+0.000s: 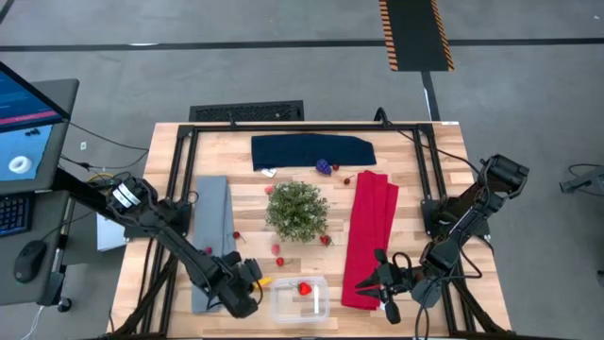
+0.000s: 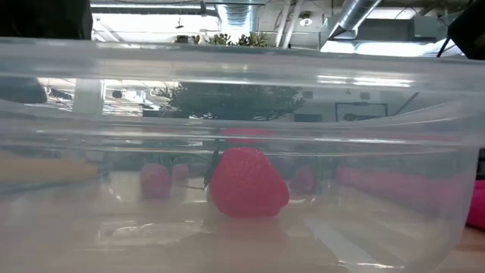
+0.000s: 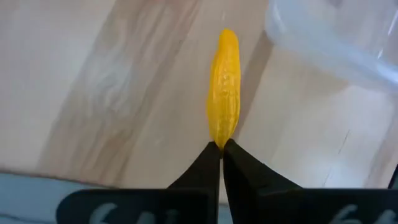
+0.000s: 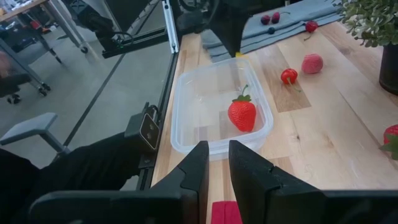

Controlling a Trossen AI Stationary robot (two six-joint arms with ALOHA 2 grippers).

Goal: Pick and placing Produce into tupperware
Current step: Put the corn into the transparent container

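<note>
The clear tupperware [image 1: 283,307] stands at the table's near edge with one red strawberry [image 4: 242,115] lying on its floor. Just left of it my left gripper [image 3: 222,148] is shut on a yellow piece [image 3: 224,87] of produce. My right gripper [image 4: 217,165] hovers to the right of the tupperware, over the near end of the red cloth [image 1: 370,236]; its fingers are a narrow gap apart with nothing between the tips. Loose red berries [image 4: 289,76] and dark berries [image 4: 270,18] lie on the table, and a purple grape cluster [image 1: 324,167] lies farther back. My left gripper pinches the yellow piece by its near tip [image 3: 219,138], only at the free ends of the two fingers. The fingers slant steeply down and lie along the piece, which sticks out ahead of them above the wood beside the tupperware's corner [image 3: 323,37].
A bushy green potted plant [image 1: 298,210] stands mid-table. A grey cloth [image 1: 212,227] lies at the left and a navy cloth [image 1: 311,151] at the back. A black frame [image 1: 179,179] borders the table. A red cherry and a pinkish-red berry lie on the wood between the plant and the tupperware.
</note>
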